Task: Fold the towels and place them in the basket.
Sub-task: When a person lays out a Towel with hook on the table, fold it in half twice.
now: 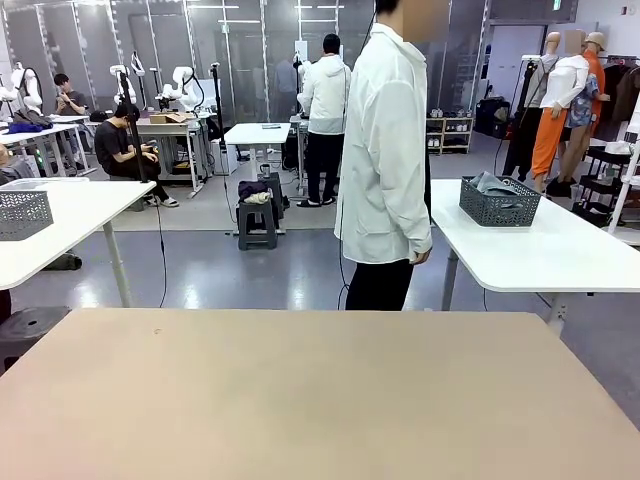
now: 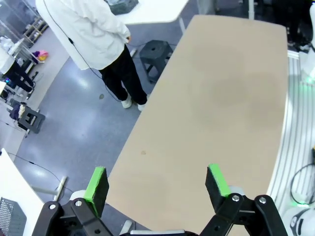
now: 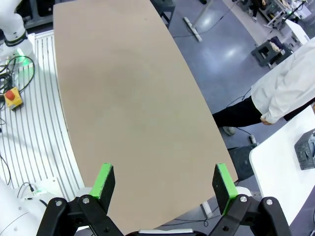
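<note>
Broadly, a wide tan worktop [image 1: 320,390] with a matte surface spans the front view, and beyond its far edge lies a glossy grey floor [image 1: 250,275] in a large room of white tables. A person [image 1: 385,150] in a white coat stands just past the worktop's far edge, turned sideways. Past the worktop's far right corner stands a white table [image 1: 560,255], and on it is the basket [image 1: 499,205], dark and mesh-sided, with a crumpled blue-grey cloth [image 1: 490,184] inside; whether that is one of the towels cannot be told. Off the worktop's far left corner, another white table carries a paler grey mesh basket [image 1: 22,213]. The left wrist view adds the left gripper [image 2: 156,186] above the worktop, jaws spread wide with nothing between them, and a dark stool [image 2: 157,51] beside the worktop's far edge. The right wrist view shows the right gripper [image 3: 163,181], jaws likewise spread, plus a yellow box with a red button [image 3: 12,97] on ribbed flooring along the worktop's near side.
</note>
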`<state>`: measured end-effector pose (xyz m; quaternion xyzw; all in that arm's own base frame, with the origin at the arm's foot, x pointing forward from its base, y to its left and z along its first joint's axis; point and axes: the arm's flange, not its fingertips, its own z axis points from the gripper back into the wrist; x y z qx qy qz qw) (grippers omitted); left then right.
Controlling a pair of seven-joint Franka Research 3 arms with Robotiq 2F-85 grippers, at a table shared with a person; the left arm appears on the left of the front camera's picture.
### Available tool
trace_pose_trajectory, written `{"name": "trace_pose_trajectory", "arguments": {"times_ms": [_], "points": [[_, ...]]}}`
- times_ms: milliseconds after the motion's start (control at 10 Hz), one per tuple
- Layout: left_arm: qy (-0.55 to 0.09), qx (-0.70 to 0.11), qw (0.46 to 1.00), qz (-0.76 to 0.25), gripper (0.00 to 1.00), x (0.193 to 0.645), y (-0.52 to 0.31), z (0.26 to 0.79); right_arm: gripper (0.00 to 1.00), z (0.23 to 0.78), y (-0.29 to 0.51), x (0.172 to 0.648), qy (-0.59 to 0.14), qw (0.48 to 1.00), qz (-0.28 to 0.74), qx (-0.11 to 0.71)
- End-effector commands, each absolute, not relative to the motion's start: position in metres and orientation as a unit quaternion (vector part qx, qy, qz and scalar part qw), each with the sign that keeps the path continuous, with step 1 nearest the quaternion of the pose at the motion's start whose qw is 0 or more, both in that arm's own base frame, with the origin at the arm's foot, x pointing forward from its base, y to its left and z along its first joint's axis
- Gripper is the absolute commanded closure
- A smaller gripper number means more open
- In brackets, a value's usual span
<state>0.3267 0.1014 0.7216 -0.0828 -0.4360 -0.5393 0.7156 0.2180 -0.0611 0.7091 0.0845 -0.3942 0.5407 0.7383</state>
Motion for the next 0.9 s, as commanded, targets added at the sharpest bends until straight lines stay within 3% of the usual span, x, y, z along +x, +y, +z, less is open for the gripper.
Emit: {"name": "trace_pose_trajectory", "arguments": {"times_ms": [0, 800], "points": [[-0.42, -0.086, 0.711, -0.557, 0.0, 0.322, 0.108, 0.734, 0.0, 0.716, -0.069, 0.214, -0.394, 0.724, 0.557, 0.094], [-0.418, -0.095, 0.707, -0.563, 0.0, 0.309, 0.088, 0.746, 0.0, 0.732, -0.075, 0.199, -0.401, 0.724, 0.549, 0.112]]}}
